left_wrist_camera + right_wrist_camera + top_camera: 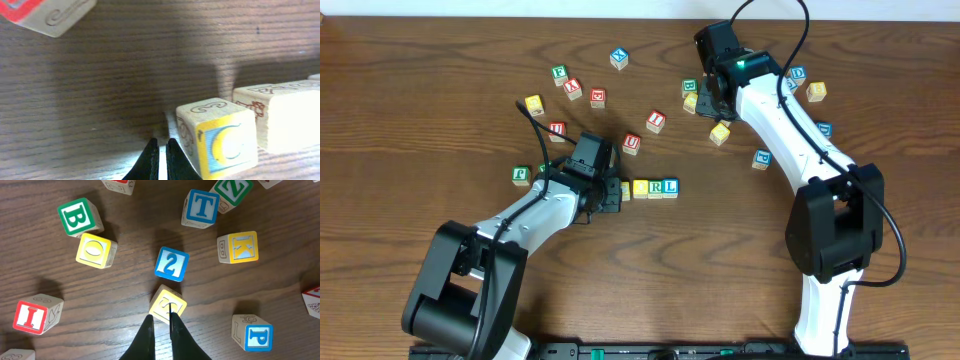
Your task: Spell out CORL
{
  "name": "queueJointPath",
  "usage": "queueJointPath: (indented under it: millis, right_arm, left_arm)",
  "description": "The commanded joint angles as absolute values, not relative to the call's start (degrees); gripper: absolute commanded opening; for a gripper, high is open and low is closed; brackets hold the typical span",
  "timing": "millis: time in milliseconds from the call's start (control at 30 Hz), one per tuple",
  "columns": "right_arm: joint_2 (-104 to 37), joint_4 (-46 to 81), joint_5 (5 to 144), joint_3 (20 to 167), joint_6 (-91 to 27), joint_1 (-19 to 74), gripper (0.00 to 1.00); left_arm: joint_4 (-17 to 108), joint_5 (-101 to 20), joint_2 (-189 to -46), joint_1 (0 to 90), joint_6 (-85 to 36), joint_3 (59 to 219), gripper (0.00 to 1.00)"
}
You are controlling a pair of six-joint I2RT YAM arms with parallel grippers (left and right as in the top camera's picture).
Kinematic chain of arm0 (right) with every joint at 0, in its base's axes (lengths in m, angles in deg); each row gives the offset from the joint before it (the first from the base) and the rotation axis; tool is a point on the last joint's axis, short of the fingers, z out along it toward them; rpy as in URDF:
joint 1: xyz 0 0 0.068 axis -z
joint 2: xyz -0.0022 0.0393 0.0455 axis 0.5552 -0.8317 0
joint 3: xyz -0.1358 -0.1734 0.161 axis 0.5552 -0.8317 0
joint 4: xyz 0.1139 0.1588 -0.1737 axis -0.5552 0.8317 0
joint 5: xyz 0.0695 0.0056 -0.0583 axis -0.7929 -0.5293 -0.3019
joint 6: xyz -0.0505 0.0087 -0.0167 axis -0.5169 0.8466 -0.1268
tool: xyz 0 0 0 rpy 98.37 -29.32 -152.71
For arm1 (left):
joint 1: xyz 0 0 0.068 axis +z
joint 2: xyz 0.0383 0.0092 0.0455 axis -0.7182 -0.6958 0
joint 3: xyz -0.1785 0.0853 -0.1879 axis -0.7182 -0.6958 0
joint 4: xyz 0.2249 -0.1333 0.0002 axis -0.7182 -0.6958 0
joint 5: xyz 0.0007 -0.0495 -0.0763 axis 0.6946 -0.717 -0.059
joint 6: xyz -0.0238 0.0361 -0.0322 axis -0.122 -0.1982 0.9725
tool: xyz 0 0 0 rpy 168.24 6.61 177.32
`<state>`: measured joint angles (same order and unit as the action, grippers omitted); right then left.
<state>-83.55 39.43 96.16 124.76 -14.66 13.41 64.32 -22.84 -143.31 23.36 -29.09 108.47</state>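
Observation:
A short row of blocks lies at mid-table: a pale block [625, 188], a yellow block [640, 187], an R block [656, 187] and an L block [670, 186]. My left gripper [611, 196] is shut and empty, low on the table at the row's left end. In the left wrist view its fingertips [160, 150] sit right beside a block with a moon picture on its side [217, 137]. My right gripper [708, 98] is shut and empty, raised above the far-right cluster. Its tips [160, 322] hover over a yellow block [168, 303].
Loose blocks ring the right gripper: green B [80, 216], yellow O [96, 250], blue 2 [171, 263], blue T [201, 207], yellow K [238, 246], blue P [252, 331], red I [37, 315]. Several more blocks lie at the far left [575, 90].

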Motion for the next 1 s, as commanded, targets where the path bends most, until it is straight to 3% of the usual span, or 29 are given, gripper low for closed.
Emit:
queueJointPath:
  millis: [0, 967]
  right_arm:
    - [-83.5, 39.5, 97.2, 125.9, -14.6, 14.0, 0.06]
    - [-83.5, 39.5, 97.2, 125.9, -14.6, 14.0, 0.06]
  left_arm:
    - [64.2, -24.6, -143.2, 23.5, -29.2, 108.2, 0.07]
    - [66.7, -24.5, -143.2, 23.5, -29.2, 108.2, 0.08]
